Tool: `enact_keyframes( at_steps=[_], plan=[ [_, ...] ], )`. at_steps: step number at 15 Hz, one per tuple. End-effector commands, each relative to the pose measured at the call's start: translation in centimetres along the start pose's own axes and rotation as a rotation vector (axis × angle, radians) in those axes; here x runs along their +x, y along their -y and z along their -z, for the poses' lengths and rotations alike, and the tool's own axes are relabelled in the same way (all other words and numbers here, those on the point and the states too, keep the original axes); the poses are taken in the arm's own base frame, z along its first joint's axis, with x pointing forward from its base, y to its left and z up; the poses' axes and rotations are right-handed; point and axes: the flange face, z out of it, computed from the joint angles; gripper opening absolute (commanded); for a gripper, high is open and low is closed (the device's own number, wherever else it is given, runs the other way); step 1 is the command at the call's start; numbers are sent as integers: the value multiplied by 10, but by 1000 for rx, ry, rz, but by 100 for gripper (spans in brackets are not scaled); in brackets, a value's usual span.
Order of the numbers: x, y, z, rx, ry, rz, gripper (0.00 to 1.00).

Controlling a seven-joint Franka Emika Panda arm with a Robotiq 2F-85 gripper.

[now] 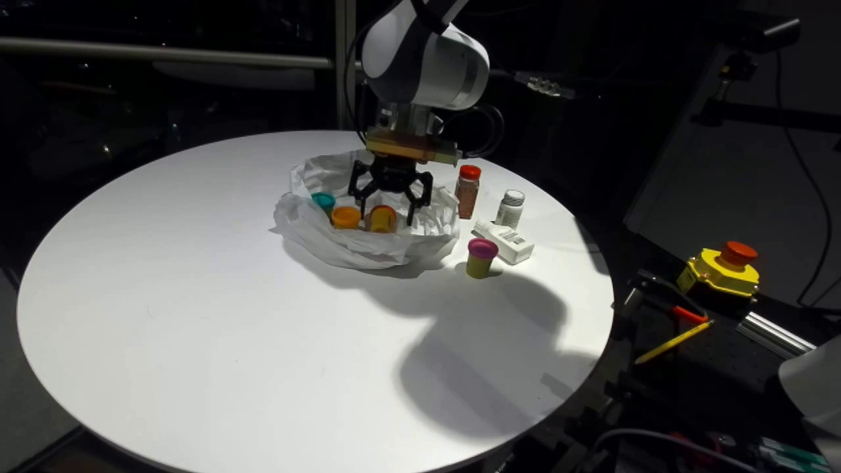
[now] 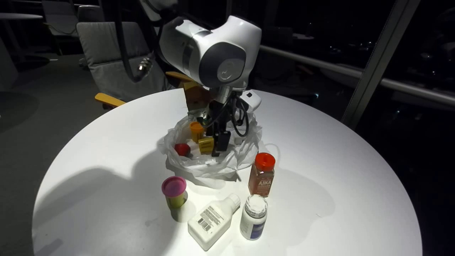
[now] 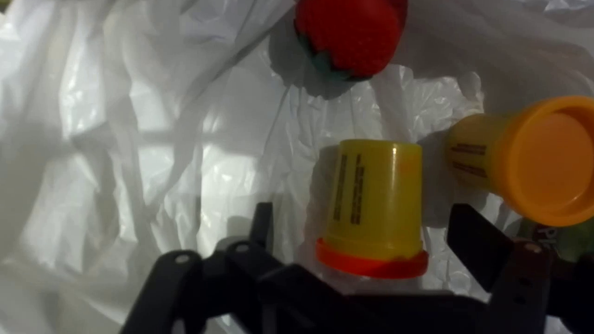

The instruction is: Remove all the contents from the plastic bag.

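White tabletop (image 1: pixel 197 341) bears a glossy, wrinkled bag (image 1: pixel 361 249), the pincer (image 1: pixel 386 219) spread in its mouth.

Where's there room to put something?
In an exterior view, the table is bare between the plastic bag and left rim, and between the pink-lidded cup and near rim. It's crowded around the red-capped bottle, upright white bottle and lying white bottle, and inside the bag.

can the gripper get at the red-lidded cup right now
Probably yes: the gripper hangs open, its jaws either side of the red-lidded cup, though the orange cup beside it may crowd one of them.
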Motion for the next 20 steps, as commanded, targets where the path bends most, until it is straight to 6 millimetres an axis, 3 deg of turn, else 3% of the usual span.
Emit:
enact_keyframes(
  at_steps=[1,6,9,11,16,20],
  plan=[
    [7,12,5,-14,-19,-38,66],
    [8,-1,24,11,-53,-80,29],
    [5,-11,41,38,-77,-88,29],
    [-7,-15,67,70,-115,-66,29],
    [-72,-19,122,95,-246,89,29],
    [-157,-18,126,69,-165,253,29]
  ],
)
